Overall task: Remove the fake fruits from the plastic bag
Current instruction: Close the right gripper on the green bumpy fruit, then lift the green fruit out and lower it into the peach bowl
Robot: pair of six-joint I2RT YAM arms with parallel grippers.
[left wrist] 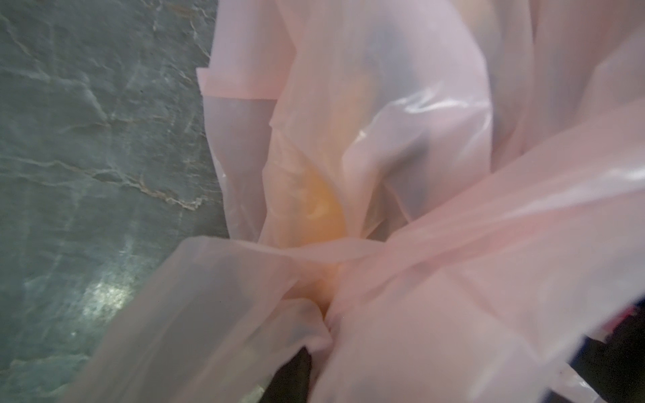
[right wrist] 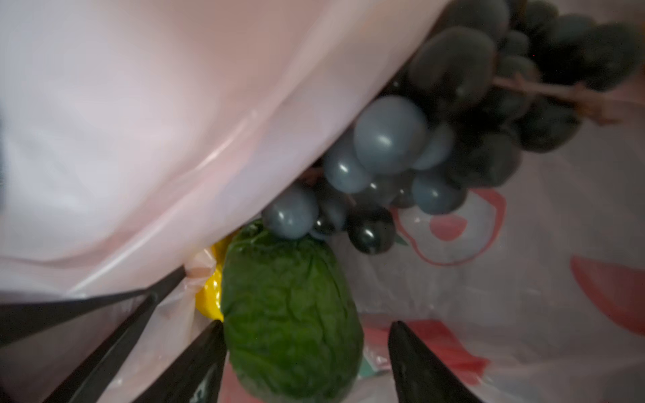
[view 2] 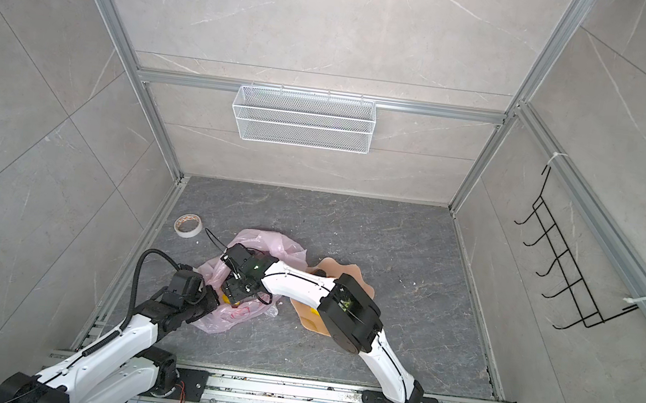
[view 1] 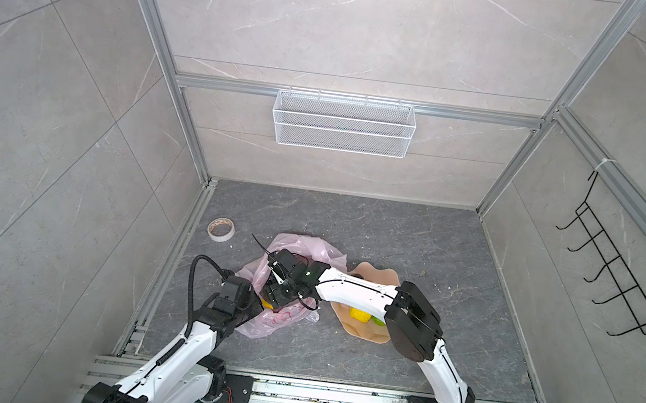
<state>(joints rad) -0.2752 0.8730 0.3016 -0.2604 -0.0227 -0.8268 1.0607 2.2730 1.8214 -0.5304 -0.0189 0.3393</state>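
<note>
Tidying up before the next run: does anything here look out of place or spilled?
Nothing looks spilled. A roll of tape seems out of place: it lies on the table left of the crumpled plastic bag, unrelated to the task.

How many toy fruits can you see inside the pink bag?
3 inside the plastic bag: a black grape bunch, a dark green avocado beside it, a yellow piece behind the avocado. More may be hidden.

White arms (view 1: 356,290) — black joints (view 1: 411,318), cables (view 1: 191,282)
</note>
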